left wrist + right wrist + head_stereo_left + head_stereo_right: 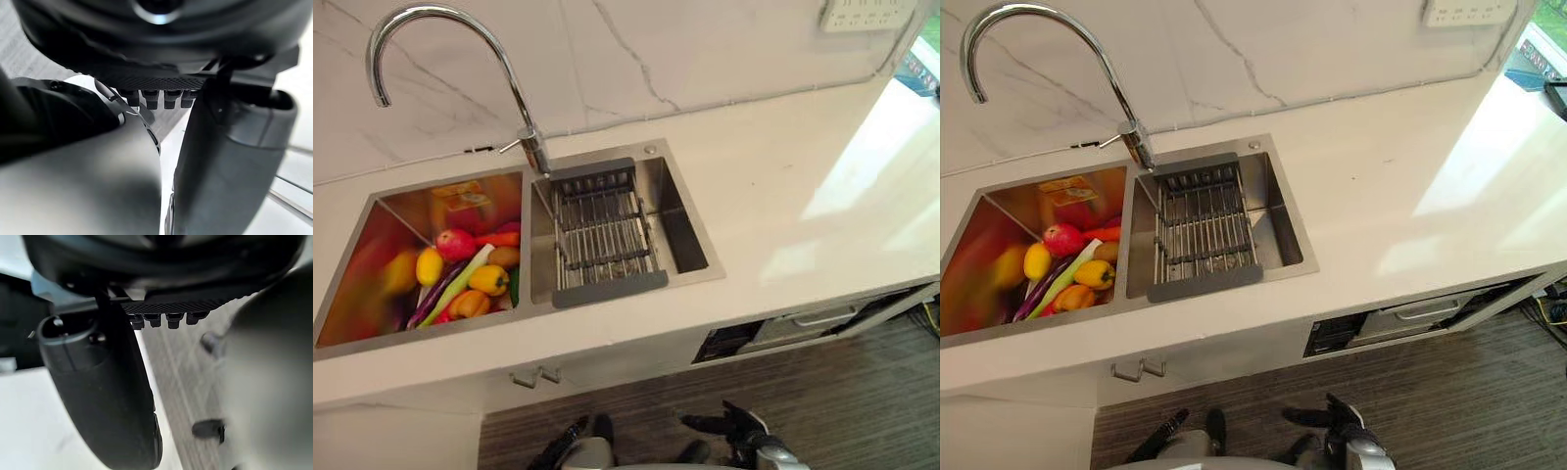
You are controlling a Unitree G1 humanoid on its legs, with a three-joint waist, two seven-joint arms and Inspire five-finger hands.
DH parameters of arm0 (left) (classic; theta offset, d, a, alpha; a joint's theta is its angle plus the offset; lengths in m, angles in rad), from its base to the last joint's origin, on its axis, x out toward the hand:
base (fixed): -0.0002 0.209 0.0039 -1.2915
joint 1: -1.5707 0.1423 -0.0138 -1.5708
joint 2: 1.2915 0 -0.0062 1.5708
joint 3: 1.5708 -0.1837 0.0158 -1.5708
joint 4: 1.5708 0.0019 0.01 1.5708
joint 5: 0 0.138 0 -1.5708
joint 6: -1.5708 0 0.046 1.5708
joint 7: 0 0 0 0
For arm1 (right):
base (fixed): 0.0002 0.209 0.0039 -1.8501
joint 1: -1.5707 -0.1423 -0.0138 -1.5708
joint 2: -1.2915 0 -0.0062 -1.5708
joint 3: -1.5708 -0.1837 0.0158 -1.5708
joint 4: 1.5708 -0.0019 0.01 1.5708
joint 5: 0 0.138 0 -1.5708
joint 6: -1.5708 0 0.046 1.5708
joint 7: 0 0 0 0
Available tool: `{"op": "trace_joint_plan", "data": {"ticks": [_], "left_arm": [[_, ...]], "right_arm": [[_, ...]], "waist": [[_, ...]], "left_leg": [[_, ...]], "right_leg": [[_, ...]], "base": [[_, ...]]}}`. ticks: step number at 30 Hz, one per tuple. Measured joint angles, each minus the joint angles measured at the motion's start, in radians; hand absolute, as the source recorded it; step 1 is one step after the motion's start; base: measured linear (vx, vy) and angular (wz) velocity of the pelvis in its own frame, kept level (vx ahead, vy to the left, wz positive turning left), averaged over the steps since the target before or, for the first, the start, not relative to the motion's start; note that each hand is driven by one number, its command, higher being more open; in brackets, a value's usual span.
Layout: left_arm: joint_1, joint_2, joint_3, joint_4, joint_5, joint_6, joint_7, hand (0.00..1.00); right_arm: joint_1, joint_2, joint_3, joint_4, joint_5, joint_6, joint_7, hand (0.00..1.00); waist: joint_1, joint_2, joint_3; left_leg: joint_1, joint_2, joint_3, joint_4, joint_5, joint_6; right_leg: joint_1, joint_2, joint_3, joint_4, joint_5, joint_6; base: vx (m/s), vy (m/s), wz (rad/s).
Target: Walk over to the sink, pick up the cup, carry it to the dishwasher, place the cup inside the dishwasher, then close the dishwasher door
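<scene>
Standing before the bench (783,176), looking down. Sink (683,235) at 9 to 10 o'clock, two basins, tap (534,149) arching over from behind. Left basin holds a heap of fruit and vegetables (460,274); right basin carries a drain rack (602,235) across it, nothing on the rack. Cup: cannot tell where it is. Nothing cup-shaped can be made out among the produce, and an orange patch on the left basin's back wall is too unclear to name. Under the bench edge at 4 o'clock, a dark gap with a pale handled front, which I take for the dishwasher (803,323), door seemingly ajar. Left robot hand (570,443) and right robot hand (732,429) hang low at 6 o'clock over the floor (832,392), fingers relaxed and released, nothing in either; the wrist views show the same. Progress, judged: the walk to the sink looks about finished. Pick-up, carry, placing and door-closing are all left. First need: find the cup before any reach.
</scene>
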Motion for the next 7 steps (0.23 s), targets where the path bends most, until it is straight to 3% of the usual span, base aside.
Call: {"op": "trace_joint_plan", "data": {"ticks": [7], "left_arm": [[-0.025, 0.05, -0.009, 0.021, 0.033, 0.026, 0.001, 1.0]], "right_arm": [[-0.013, 0.045, -0.097, 0.047, -0.01, 0.009, -0.044, 1.0]], "waist": [[-0.003, -0.057, -0.023]], "left_leg": [[0.044, -0.045, 0.034, -0.044, -0.02, 0.008]], "right_leg": [[-0.022, -0.083, 0.031, 0.102, -0.02, 0.025]], "base": [[0.11, 0.104, -0.06]]}}
